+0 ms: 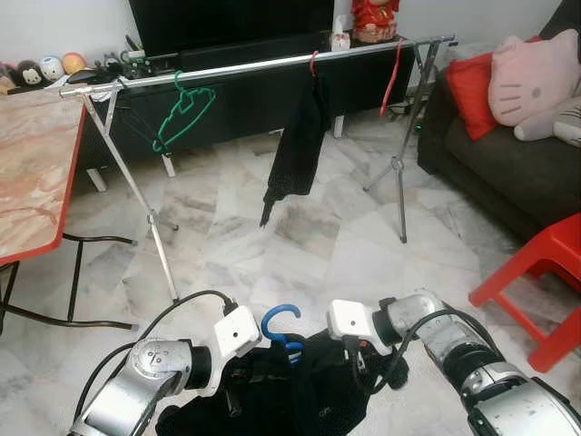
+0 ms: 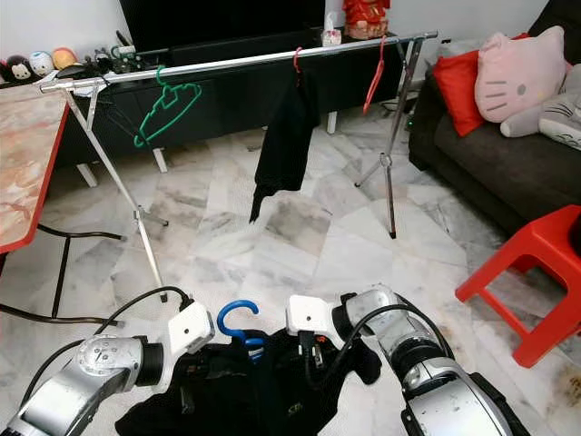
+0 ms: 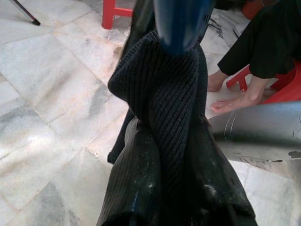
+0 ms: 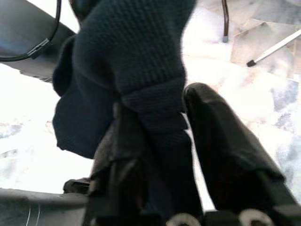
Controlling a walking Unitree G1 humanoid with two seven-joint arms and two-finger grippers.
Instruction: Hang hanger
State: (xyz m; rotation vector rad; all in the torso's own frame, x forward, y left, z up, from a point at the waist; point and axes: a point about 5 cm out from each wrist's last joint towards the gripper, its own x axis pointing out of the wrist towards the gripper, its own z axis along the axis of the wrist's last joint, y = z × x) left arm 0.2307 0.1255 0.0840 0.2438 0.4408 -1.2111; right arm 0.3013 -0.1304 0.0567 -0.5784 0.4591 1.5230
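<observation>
A blue hanger (image 1: pixel 280 324) carries a black knit garment (image 1: pixel 300 395), held low in front of me above the marble floor. My left gripper (image 1: pixel 232 392) is shut on the garment's left side, and its fingers (image 3: pixel 141 188) pinch the ribbed cloth below the hanger's blue neck (image 3: pixel 181 23). On the right side my right gripper (image 1: pixel 359 363) is open around the cloth, which runs between its fingers (image 4: pixel 225 146). The silver clothes rail (image 1: pixel 254 65) stands ahead, well beyond the hanger's hook.
On the rail hang a green hanger (image 1: pixel 182 113), a black garment (image 1: pixel 295 145) on a red hanger, and a bare red hanger (image 1: pixel 392 77). A marble-top table (image 1: pixel 32 163) is left; a sofa (image 1: pixel 508 173) and red stool (image 1: pixel 536 272) are right. A seated person's feet (image 3: pixel 230 101) are nearby.
</observation>
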